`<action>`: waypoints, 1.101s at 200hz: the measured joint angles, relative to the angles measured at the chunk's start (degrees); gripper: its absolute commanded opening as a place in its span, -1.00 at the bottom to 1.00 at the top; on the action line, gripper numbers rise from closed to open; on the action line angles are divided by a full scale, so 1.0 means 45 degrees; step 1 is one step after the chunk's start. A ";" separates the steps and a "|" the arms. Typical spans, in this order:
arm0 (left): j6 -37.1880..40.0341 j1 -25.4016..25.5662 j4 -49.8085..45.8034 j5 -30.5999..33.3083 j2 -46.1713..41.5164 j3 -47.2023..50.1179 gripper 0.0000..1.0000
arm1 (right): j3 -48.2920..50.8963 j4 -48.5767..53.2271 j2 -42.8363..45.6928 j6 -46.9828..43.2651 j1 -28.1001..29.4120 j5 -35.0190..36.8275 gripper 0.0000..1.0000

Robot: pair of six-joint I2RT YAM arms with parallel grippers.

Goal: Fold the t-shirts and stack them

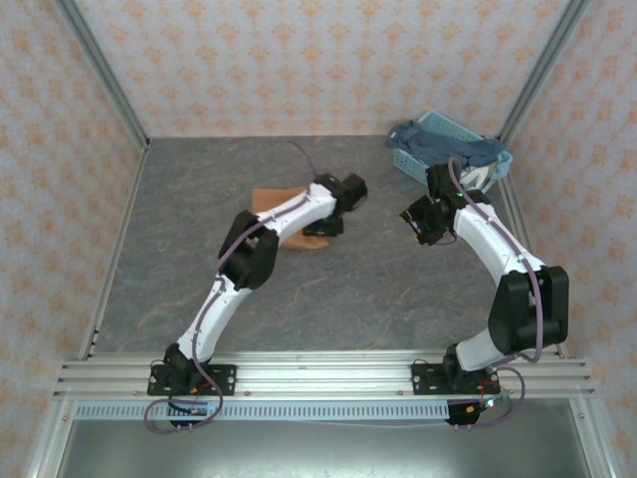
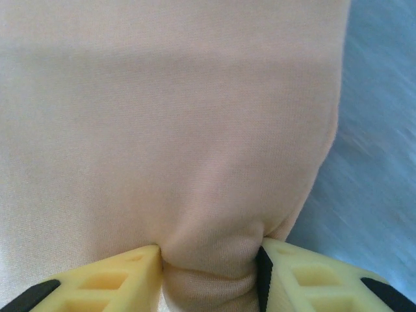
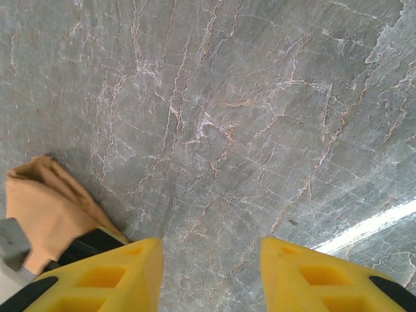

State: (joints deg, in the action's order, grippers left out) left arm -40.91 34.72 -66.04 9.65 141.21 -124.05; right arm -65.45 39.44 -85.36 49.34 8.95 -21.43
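An orange-brown t-shirt (image 1: pixel 276 201) lies folded on the grey table, partly under my left arm. My left gripper (image 1: pixel 323 227) sits at its right edge. In the left wrist view the cloth (image 2: pixel 169 130) bunches up between the two yellow fingers, and the left gripper (image 2: pixel 211 255) is shut on that fold. My right gripper (image 1: pixel 416 221) hovers to the right, apart from the shirt. It stands open (image 3: pixel 211 246) over bare table, with the orange-brown t-shirt (image 3: pixel 45 208) off to its left. A dark blue t-shirt (image 1: pixel 430 140) drapes over the basket.
The light-blue lattice basket (image 1: pixel 407 161) stands at the back right corner, with a white cloth (image 1: pixel 478 175) at its near side. Patterned walls and metal posts enclose the grey marbled table (image 1: pixel 199 259). A metal rail runs along the near edge.
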 measured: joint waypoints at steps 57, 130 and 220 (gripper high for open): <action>0.3400 -0.3653 0.0257 0.0398 0.0015 -0.0170 -0.18 | 0.0335 0.0039 0.0631 0.0092 0.0000 0.0000 -0.14; 0.5561 -0.6887 0.0398 0.1297 0.1336 -0.2458 0.14 | 0.0510 0.0092 0.0636 0.0233 0.0000 0.0000 -0.15; 0.0170 -0.7902 0.2448 -0.1821 -0.6081 0.3196 0.46 | 0.0350 0.0053 0.0073 -0.0058 0.0787 -0.0452 -0.09</action>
State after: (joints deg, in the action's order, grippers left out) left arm -40.14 -0.84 -55.02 1.45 113.84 -109.67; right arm -63.88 39.68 -85.03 49.08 12.49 -23.46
